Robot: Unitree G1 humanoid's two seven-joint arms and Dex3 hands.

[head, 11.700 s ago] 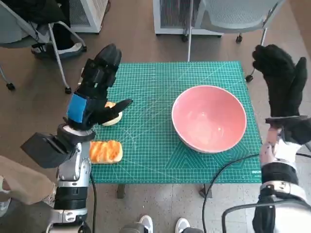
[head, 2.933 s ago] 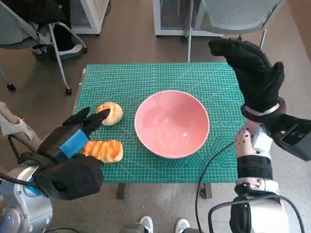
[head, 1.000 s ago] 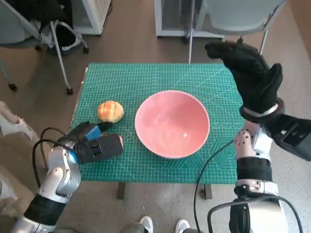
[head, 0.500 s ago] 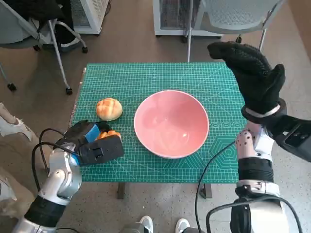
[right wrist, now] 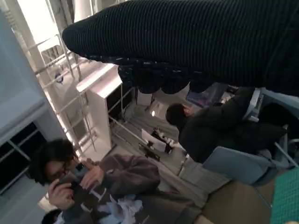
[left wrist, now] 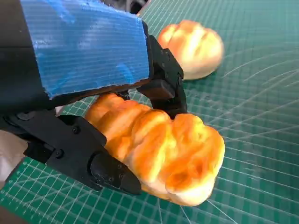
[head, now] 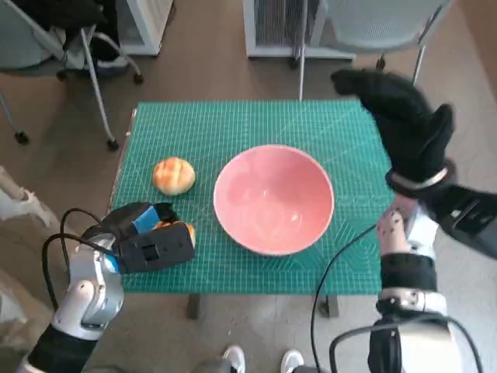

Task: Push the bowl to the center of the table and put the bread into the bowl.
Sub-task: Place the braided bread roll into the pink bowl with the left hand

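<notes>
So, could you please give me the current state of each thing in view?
Bowl: upright, empty, mid-table.
Long bread: gripped by the left robot hand.
Round bun: loose on the mat, beside the bowl.
Right robot hand: raised, holding nothing.

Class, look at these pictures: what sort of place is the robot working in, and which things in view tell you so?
Probably a lab or office used for robot trials. A small table under a green cutting mat stands on a bare floor among wheeled chairs, white cabinets line the far side, and people sit nearby.
</notes>
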